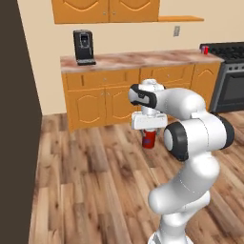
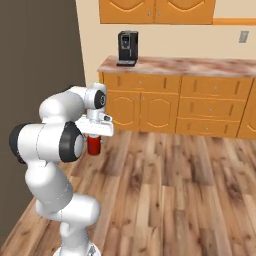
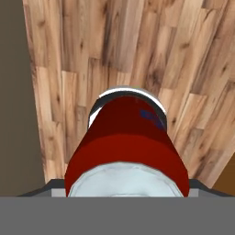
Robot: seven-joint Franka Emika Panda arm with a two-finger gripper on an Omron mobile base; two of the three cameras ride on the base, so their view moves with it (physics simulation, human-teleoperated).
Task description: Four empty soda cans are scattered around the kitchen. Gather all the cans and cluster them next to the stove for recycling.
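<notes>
Gripper [image 1: 149, 131] hangs below the white wrist, well above the brown plank floor [image 1: 95, 181], jaws closed around a red soda can with silvery top [image 1: 149, 139]. Can is upright, body hanging just under the hand. Same can from the other base camera [image 2: 93, 145], same grip [image 2: 94, 137]. Hand view looks straight down the can [image 3: 126, 147]: silver top nearest the camera, red wall, a small blue patch on its side, floor planks beyond. Fingertips themselves are mostly hidden by the can there, so contact on both sides is probable, not confirmed.

Second small red can [image 1: 205, 49] sits on the reddish marble counter [image 1: 143, 60], at its right end, just beside the grey steel stove with black grates [image 1: 228, 71]. Whether it touches the stove is too small to tell.

Black coffee machine [image 1: 84, 46] stands on the left part of that counter, well apart from the stove. Orange wood base cabinets [image 1: 109, 95] below, orange wall cabinets [image 1: 107, 9] above. Dark brown wall panel [image 1: 16, 119] along the left edge of the left base view.

Held can is out over open floor in front of the cabinets, well apart from the stove.
</notes>
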